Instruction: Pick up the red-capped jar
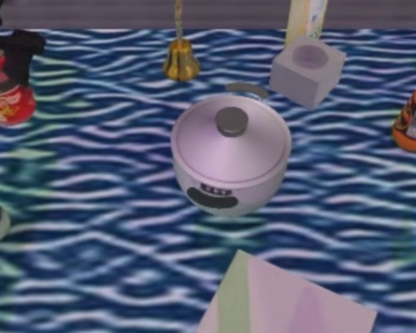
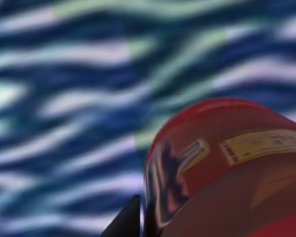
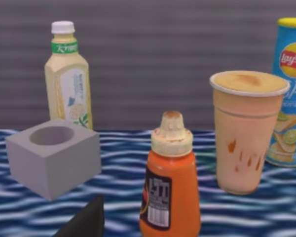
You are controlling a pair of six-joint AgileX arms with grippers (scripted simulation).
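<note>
top: left tool (image 1: 10,52) sits over red-capped jar (image 1: 7,97) at far-left of surface (image 1: 90,208), grip state unclear | left wrist: jar fills view close beside one dark finger (image 2: 126,222) | right wrist: orange bottle (image 3: 170,192) ahead, right tool's opening unclear

The red-capped jar (image 2: 227,168) fills one corner, very close, its red-and-white label showing. A dark fingertip (image 2: 126,222) sits just beside it. Behind lies the blue wavy-patterned desk (image 2: 64,98).

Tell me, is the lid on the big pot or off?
On. The lid sits flat across the big pot, knob up, covering its opening.
</note>
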